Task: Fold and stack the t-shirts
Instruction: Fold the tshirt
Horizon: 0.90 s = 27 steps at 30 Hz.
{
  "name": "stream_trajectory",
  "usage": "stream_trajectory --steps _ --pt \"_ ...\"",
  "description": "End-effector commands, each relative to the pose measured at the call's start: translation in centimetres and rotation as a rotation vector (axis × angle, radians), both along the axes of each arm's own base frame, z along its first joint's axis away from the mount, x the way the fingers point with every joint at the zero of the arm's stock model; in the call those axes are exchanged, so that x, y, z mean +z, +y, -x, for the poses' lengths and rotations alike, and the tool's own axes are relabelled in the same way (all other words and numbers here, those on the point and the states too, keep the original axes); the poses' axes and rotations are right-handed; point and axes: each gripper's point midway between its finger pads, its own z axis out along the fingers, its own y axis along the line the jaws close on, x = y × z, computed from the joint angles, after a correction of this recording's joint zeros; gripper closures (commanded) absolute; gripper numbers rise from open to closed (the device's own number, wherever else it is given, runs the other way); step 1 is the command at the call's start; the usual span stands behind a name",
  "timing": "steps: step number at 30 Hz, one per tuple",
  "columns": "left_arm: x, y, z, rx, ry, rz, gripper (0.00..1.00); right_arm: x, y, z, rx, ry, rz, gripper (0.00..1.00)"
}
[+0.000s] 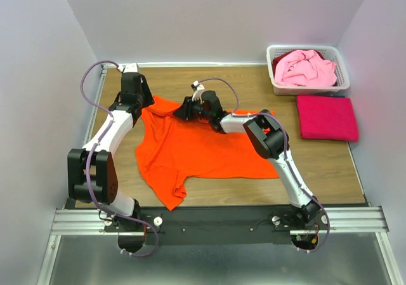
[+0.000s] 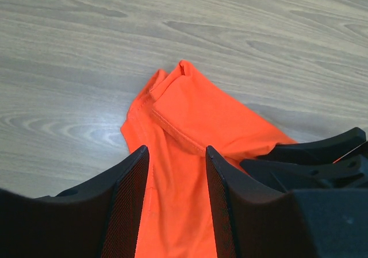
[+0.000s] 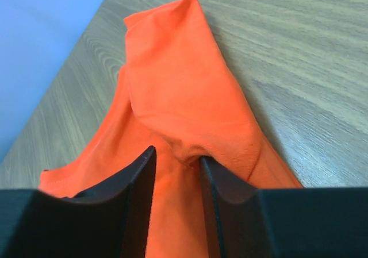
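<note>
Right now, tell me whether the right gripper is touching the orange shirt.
Touching. The right wrist view shows the orange shirt puckering between the fingertips of the right gripper, with cloth filling the gap against both.

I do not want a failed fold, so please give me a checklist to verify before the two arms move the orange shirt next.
1. Right gripper holds the orange t-shirt: ok, cloth bunches between its fingers.
2. Left gripper holds it: not ok, its jaws stand apart above the shirt.
3. Shirt lies flat: not ok, its far edge is folded over.
4. Folded magenta t-shirt lies apart from it: ok.
5. Pale pink t-shirt sits in the basket, out of the way: ok.
</note>
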Motion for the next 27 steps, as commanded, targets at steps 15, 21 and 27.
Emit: stream_trajectory --steps 15,21,27 --pt "-2.3 0.6 -1.0 0.014 0.054 -0.023 0.49 1.1 0.3 1.4 0.021 -0.006 0.005 0.99" --pt "-4.0 1.0 -1.7 0.015 0.088 0.021 0.49 2.3 0.4 2.3 0.049 -0.002 -0.01 0.99" --pt "-5.5 2.0 -3.1 0.018 0.105 0.075 0.46 2.3 0.6 2.4 0.059 0.006 -0.018 0.99"
